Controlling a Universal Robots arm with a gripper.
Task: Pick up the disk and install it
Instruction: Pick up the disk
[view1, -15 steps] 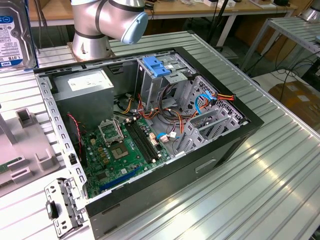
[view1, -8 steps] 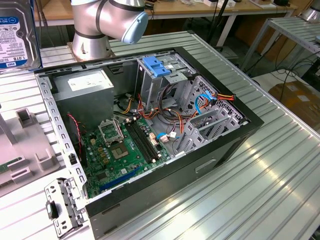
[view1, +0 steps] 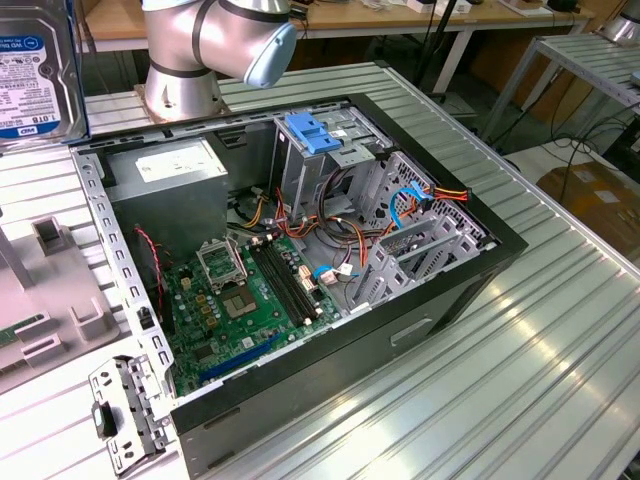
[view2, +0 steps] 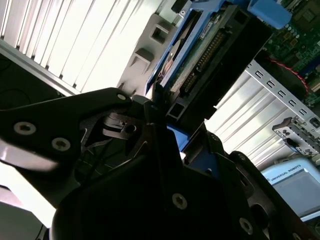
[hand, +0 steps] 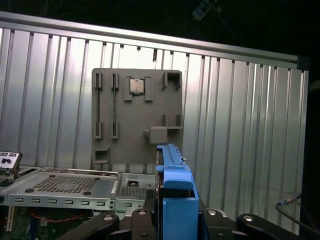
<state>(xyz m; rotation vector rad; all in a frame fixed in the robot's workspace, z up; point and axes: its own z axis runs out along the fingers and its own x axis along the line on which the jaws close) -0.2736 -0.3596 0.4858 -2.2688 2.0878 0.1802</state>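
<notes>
At the upper left of the exterior view we saw the disk (view1: 35, 70) held aloft, well apart from the open computer case (view1: 420, 320) at centre and its drive cage (view1: 290, 180). At the bottom centre of the first wrist view the gripper (hand: 175, 222) was closed tight on the disk's blue carrier edge. We judged that this hold left the flat faces free.

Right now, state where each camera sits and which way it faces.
Exterior view: off the arm, above, looking down into the open computer case; the arm's joint shows.
First wrist view: behind the claw, looking past the held disk at the grey tray.
Second wrist view: beside the claw, looking along the disk toward the case.
Shared: the disk in all three; the claw gripping it in both wrist views.
</notes>
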